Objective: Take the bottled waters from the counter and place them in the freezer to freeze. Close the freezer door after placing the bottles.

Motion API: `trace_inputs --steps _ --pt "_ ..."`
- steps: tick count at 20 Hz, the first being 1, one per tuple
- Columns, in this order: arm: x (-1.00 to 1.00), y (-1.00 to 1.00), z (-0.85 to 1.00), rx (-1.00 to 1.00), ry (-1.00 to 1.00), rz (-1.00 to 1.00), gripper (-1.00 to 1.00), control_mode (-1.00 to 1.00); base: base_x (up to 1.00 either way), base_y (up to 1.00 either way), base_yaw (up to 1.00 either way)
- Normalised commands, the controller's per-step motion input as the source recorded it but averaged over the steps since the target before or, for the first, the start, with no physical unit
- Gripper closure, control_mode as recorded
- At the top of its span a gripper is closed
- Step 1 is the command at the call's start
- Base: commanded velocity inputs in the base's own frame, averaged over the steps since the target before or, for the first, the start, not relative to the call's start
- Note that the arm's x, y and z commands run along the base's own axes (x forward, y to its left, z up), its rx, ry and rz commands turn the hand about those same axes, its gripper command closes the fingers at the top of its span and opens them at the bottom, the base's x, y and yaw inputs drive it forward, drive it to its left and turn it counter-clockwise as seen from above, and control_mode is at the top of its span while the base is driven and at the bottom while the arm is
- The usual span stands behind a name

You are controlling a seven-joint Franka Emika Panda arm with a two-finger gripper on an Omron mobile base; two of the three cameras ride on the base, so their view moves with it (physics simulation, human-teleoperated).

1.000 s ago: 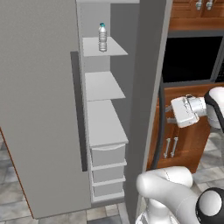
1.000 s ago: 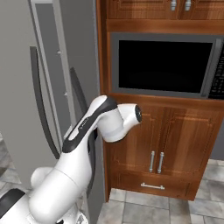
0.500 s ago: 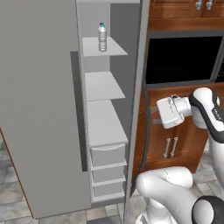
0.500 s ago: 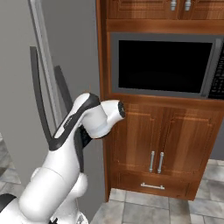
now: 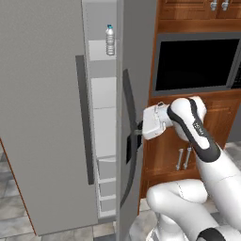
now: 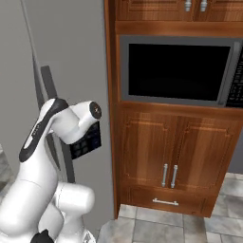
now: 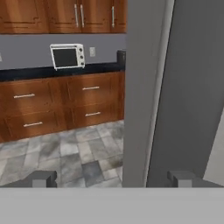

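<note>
Jaws (image 7: 111,178) are spread wide and hold nothing; both finger tips (image 7: 40,178) sit far apart at the bottom of the hand view, with bare floor and the edge of a grey fridge panel between them.

The hand sits just beside the dispenser door (image 5: 133,141), at about the height of its dark dispenser panel (image 6: 87,141); touching it or not, I cannot tell.

Freezer (image 5: 104,101) is open, on the far side of that door from the jaws. One bottled water (image 5: 110,40) stands upright on the top freezer shelf (image 5: 98,50), well above the jaws and off to their side. Pale shelves and drawers (image 5: 107,188) run down below it.

The left door (image 5: 42,117) is shut, its long dark bar handle (image 5: 84,117) facing the left base camera, well apart from the jaws.

Along the jaws' pointing direction, far across the tiled floor: the counter (image 7: 57,70) over brown drawers, a white toaster oven (image 7: 66,56) on it.

Black wall oven (image 6: 178,71) in wooden cabinetry is behind the arm, away from the jaws.
</note>
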Motion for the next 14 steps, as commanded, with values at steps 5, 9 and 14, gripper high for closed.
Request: trace_inputs --steps 5,9,14 --pt "0.22 0.85 0.00 -0.09 0.01 -0.18 -1.00 -1.00 0.00 0.00 0.00" --pt "0.25 0.63 0.01 -0.07 0.02 -0.18 -1.00 -1.00 0.00 0.00 0.00" --pt "0.26 0.33 0.08 -0.04 0.01 -0.18 -1.00 -1.00 0.00 0.00 0.00"
